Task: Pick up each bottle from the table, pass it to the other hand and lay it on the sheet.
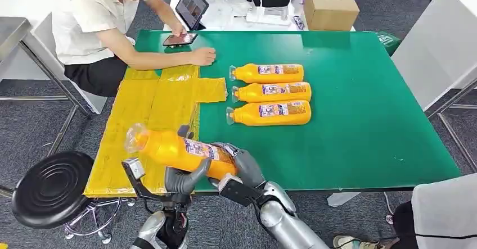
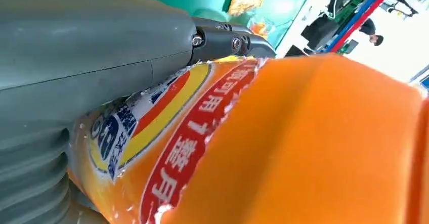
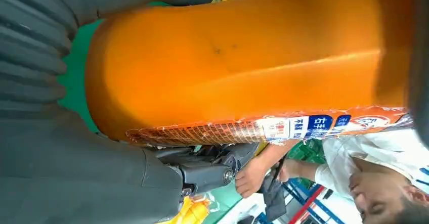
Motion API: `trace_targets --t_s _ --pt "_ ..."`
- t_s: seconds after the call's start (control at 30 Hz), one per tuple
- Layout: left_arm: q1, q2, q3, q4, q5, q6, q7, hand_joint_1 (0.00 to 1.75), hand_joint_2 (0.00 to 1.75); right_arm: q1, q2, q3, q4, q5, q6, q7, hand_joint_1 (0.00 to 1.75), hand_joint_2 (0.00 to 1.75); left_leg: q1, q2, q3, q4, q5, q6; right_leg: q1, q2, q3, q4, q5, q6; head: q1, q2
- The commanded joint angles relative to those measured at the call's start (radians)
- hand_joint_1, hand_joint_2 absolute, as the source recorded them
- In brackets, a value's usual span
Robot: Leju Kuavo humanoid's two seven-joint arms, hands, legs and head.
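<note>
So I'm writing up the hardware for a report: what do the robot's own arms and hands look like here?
Both arms are shiny silver with rounded metal segments. The right hand has a grey shell and dark fingers; a black block sits at its wrist. The left hand has a thick grey thumb, and a black bracket with a small light module stands beside its wrist. Up close, each wrist has a grey ribbed cover and black screwed finger links.
</note>
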Motion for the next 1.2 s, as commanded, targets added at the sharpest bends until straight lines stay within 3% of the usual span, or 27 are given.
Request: trace_targets --t_s 0.03,0.07,0.1,0.13,0.37,0.43,0.47,0.5,0.53,0.67,0.7,0.83,0.9,1.03,1.13,1.2 --pt "-0.049 0.036 -0.009 -0.022 0.118 -0.149 0.011 0.00 1.75 -0.036 -0.010 0.090 0.085 -0.037 0.048 -0.019 1.71 1.75 0.000 0.000 0.003 -0.001 -0.001 0.000 0.000 -0.001 0.003 -0.001 -0.001 -0.001 0.000 0.000" --pt "-0.047 0.042 -0.013 -0.017 0.153 -0.210 0.032 0.00 1.75 -0.044 -0.005 0.089 0.099 -0.048 0.064 -0.029 1.71 1.75 0.000 0.000 0.004 -0.001 -0.001 -0.001 0.000 -0.001 0.004 -0.001 -0.001 -0.001 0.000 0.000" --pt "-0.043 0.044 -0.011 -0.018 0.183 -0.251 0.041 1.50 1.75 -0.048 -0.003 0.088 0.106 -0.053 0.073 -0.032 1.71 1.75 0.000 0.001 0.003 -0.001 -0.001 -0.001 0.000 -0.001 0.003 -0.001 -0.001 -0.001 0.000 0.000" --pt "-0.044 0.051 -0.019 -0.013 0.211 -0.323 0.037 1.75 1.75 -0.056 0.000 0.091 0.116 -0.054 0.080 -0.039 1.75 1.75 0.000 0.001 0.005 -0.002 -0.001 -0.001 0.000 -0.001 0.005 -0.001 -0.001 -0.001 0.000 0.000" --pt "-0.042 0.050 -0.016 -0.009 0.181 -0.407 0.012 1.75 1.75 -0.063 0.009 0.084 0.130 -0.056 0.098 -0.055 1.71 1.75 0.000 -0.001 0.003 -0.001 0.000 0.000 0.000 -0.003 0.003 -0.001 -0.001 -0.001 0.000 0.000" --pt "-0.039 0.051 -0.017 -0.019 0.178 -0.418 0.014 1.75 1.75 -0.057 0.010 0.085 0.120 -0.053 0.100 -0.056 1.47 1.75 0.000 -0.001 0.004 -0.001 -0.001 0.000 0.000 -0.003 0.004 -0.001 -0.002 -0.001 0.000 0.000" --pt "-0.038 0.049 -0.016 -0.020 0.171 -0.417 0.012 1.75 1.75 -0.053 0.010 0.084 0.116 -0.053 0.104 -0.055 1.20 1.75 0.000 0.000 0.003 -0.001 -0.001 0.000 0.000 -0.002 0.002 -0.001 -0.001 -0.001 0.000 0.000" --pt "-0.038 0.049 -0.015 -0.020 0.171 -0.417 0.012 1.75 1.75 -0.051 0.013 0.086 0.116 -0.053 0.104 -0.055 0.44 1.75 0.000 -0.001 0.004 -0.001 -0.001 -0.001 0.000 -0.003 0.004 -0.001 -0.002 -0.001 0.000 0.000" --pt "-0.035 0.048 -0.012 -0.025 0.171 -0.416 0.012 1.75 1.75 -0.045 0.014 0.086 0.111 -0.053 0.107 -0.053 0.00 1.75 0.000 -0.001 0.003 -0.001 -0.001 0.000 0.000 -0.002 0.003 -0.001 -0.001 -0.001 0.000 0.000" --pt "-0.021 0.049 0.008 -0.053 0.143 -0.382 0.011 1.75 1.75 -0.006 0.018 0.074 0.081 -0.059 0.100 -0.030 0.00 1.75 0.000 -0.001 0.005 -0.002 -0.001 -0.001 0.000 -0.003 0.004 -0.001 -0.002 -0.001 0.000 0.000" --pt "-0.020 0.052 0.009 -0.059 0.125 -0.369 0.011 1.75 1.75 0.005 0.019 0.070 0.075 -0.060 0.093 -0.027 0.00 0.00 0.000 -0.001 0.004 -0.001 -0.001 -0.001 0.001 -0.003 0.004 -0.001 -0.002 -0.001 0.000 0.000" --pt "-0.013 0.053 0.027 -0.080 0.049 -0.293 -0.019 1.75 1.75 0.037 0.014 0.057 0.045 -0.052 0.056 -0.022 0.00 0.00 0.000 -0.001 0.005 -0.001 -0.001 -0.001 0.001 -0.003 0.004 -0.001 -0.002 -0.001 0.000 0.000" --pt "-0.009 0.053 0.034 -0.104 -0.125 -0.098 -0.057 1.75 1.75 0.090 -0.010 0.036 -0.016 -0.031 -0.008 -0.026 0.00 0.00 0.000 -0.001 0.006 -0.002 -0.002 -0.001 0.001 -0.004 0.006 -0.001 -0.003 -0.002 0.000 0.000" --pt "0.011 0.068 0.055 -0.079 -0.416 0.292 0.004 1.75 1.75 0.246 -0.073 -0.039 -0.154 0.030 -0.179 -0.004 0.00 0.00 0.000 -0.004 0.003 -0.001 -0.001 0.000 0.000 -0.006 0.003 -0.002 -0.002 -0.001 0.000 0.000" --pt "0.004 0.091 0.078 -0.032 -0.629 0.502 -0.034 1.75 1.75 0.308 -0.093 -0.061 -0.208 0.052 -0.282 0.001 0.00 0.00 0.000 -0.004 0.006 -0.003 -0.001 0.000 0.000 -0.006 0.007 -0.003 -0.003 -0.001 0.000 0.000" --pt "0.002 0.098 0.098 -0.035 -0.643 0.507 -0.029 1.75 1.75 0.311 -0.094 -0.058 -0.218 0.058 -0.293 0.005 0.00 0.00 0.000 -0.002 0.004 -0.002 -0.002 -0.001 0.000 -0.004 0.005 -0.002 -0.003 -0.001 0.000 0.000"
